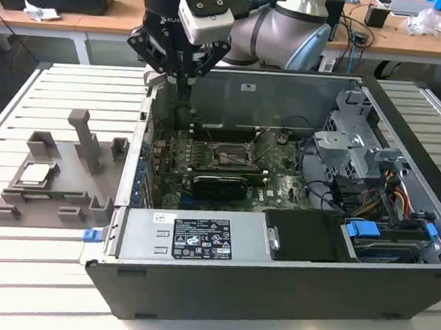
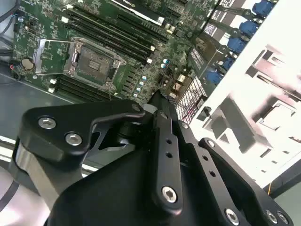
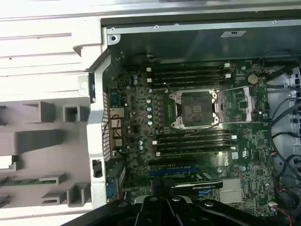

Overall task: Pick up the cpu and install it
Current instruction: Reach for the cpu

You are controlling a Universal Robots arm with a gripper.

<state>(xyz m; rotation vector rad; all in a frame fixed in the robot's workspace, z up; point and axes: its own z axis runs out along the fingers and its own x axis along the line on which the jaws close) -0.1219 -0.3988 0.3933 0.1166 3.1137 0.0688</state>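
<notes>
On the grey plastic fixture tray (image 1: 66, 167) at the exterior view's left, the cpu (image 1: 35, 172), a small flat square chip with a shiny silver top and a pale border, lies flat in its recess. Nothing touches it. The tray rests on a white slatted table (image 1: 44, 273), just beside the open grey metal computer case (image 1: 272, 291).

The black linkage gripper (image 1: 182, 85) hangs over the case's rear corner on the tray side, above the edge of the green motherboard (image 1: 281, 166). It is well apart from the cpu.
- Tool state: the fingers are drawn together to a narrow tip with nothing held between them. The second wrist view shows the same, with the gripper's (image 2: 157, 96) tip closed over the board's edge near the case wall.

The dark square socket frame (image 1: 232, 157) sits mid-board.
- First wrist view: the socket (image 3: 195, 109) has its dark contact field exposed, and its metal bracket (image 3: 240, 103) is swung open to lie flat beside it.
- Rows of black, empty memory slots (image 3: 188, 73) run along two opposite sides of the socket.
- Second wrist view: the socket (image 2: 91, 61) lies beyond the fingertip, not under it.

Wooden desks (image 1: 103, 7) stand behind the table.
</notes>
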